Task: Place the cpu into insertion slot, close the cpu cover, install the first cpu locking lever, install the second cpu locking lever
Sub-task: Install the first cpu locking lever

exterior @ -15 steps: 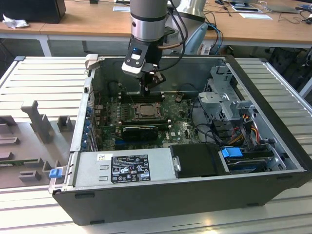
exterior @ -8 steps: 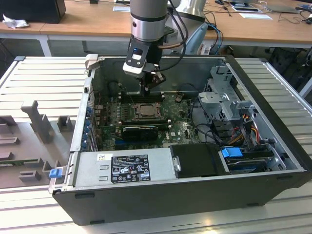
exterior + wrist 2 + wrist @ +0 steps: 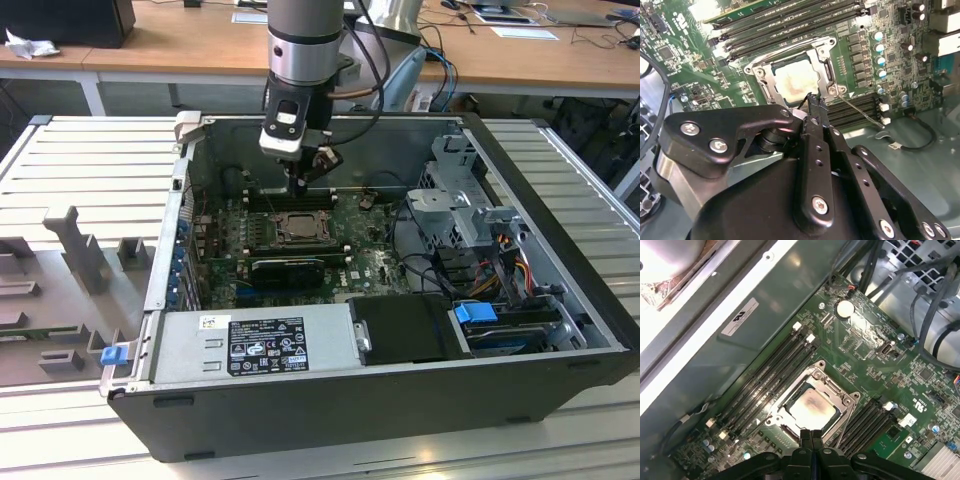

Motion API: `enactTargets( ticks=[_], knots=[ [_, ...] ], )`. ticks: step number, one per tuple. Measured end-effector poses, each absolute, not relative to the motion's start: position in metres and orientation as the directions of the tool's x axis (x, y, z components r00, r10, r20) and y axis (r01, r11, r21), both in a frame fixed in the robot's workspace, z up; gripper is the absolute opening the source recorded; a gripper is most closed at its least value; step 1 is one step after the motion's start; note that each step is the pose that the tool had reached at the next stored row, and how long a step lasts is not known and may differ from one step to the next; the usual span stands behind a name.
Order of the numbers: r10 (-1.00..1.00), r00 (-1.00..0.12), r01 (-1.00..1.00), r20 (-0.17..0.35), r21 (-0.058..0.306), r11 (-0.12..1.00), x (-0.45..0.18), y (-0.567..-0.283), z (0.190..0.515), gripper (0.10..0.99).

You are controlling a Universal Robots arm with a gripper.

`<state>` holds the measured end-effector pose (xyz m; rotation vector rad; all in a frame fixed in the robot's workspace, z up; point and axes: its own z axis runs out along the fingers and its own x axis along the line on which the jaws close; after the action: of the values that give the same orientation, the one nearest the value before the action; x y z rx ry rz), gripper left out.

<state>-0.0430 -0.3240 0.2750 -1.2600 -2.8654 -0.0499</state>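
The cpu lies flat in the insertion slot on the green board, its pale top showing a brownish smear. The cpu cover lies down over it, framing it through its window. A thin metal locking lever runs out from one socket corner across the memory slots. My gripper hangs just above the socket's edge, at the side nearest the case's back wall in the exterior view. It is shut, with its fingers pressed together and nothing between them.
Long black memory slots flank the socket on both sides. A power supply fills the case's front. A drive cage and cables crowd the exterior view's right. Grey fixtures stand on the table outside the case.
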Motion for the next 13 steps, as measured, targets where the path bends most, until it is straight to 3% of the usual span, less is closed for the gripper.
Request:
enactTargets(
  ticks=[13],
  knots=[
    [0.639,-0.769,0.639,0.023,0.025,0.769,-0.0430,-0.3240,0.2750,0.106]
  ],
)
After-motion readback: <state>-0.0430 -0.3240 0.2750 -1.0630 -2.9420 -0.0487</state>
